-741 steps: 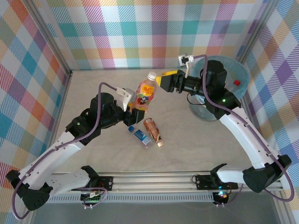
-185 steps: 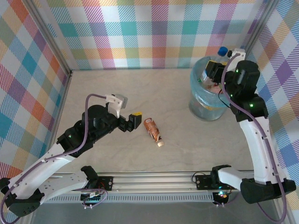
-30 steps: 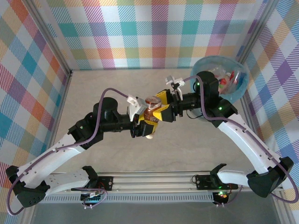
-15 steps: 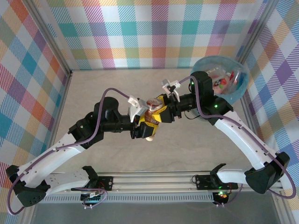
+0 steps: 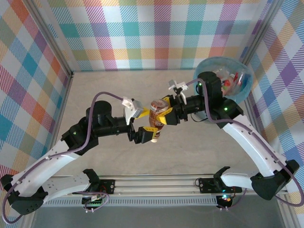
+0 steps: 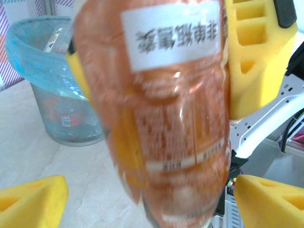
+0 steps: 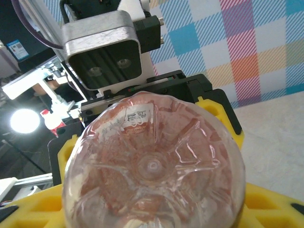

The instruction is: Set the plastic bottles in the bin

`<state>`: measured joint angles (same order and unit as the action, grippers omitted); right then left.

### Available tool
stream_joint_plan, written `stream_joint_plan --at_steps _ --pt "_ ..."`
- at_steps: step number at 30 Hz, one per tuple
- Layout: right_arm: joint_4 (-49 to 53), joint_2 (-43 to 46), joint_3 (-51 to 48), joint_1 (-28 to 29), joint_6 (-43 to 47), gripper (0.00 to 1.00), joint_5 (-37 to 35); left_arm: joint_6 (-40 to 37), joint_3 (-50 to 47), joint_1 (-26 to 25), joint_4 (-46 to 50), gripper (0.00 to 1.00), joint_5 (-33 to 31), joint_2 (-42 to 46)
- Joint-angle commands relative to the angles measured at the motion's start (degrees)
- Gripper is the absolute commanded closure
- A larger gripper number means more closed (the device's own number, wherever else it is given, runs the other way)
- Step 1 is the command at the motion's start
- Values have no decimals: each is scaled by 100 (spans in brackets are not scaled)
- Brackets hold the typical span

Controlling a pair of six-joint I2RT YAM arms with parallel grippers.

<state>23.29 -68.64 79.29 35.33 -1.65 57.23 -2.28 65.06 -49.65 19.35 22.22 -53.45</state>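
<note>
**Mid-air handover**
Right gripper [image 5: 164, 113] clamps the copper bottle [image 5: 155, 127]; left gripper [image 5: 141, 127] stands open around it. A weak pinch could drop it short of the bin [image 5: 245, 90] behind the right gripper.

Robot test cell, prob. a lab: plaid cloth walls [image 5: 142, 33] are hanging on an alu frame [image 5: 52, 42] round a tabletop [image 5: 118, 85]. Robot arms [image 5: 57, 156] are sitting bolted to a rail [image 5: 161, 183], w/ a studio light [image 7: 23, 121] glowing beyond.

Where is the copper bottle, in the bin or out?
Out: the copper bottle is clamped in the right gripper, well short of the bin.
</note>
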Motion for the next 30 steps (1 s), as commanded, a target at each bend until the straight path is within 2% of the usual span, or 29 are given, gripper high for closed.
stream_joint_plan --at_steps 1,7,13,21,23,26,30 --pt "379 290 298 -4 501 47 -283 -46 -75 -71 -116 8 -102 202" --pt "1000 508 711 -314 981 50 -1164 -35 -246 -71 -105 6 -194 511" --pt "1097 625 990 -1105 942 50 -2043 -58 -375 -71 -82 5 -304 694" --pt "1045 404 1254 -1923 481 54 -5834 -38 -529 -72 -29 5 -411 757" --pt "945 435 1164 -2039 509 55 -6601 -36 -549 -70 -28 5 -429 758" --pt "837 461 1017 -2270 569 55 -7184 -45 -590 -71 -53 5 -470 753" --pt "1155 253 973 -2673 408 54 -7262 -27 -585 -74 -107 5 -490 690"
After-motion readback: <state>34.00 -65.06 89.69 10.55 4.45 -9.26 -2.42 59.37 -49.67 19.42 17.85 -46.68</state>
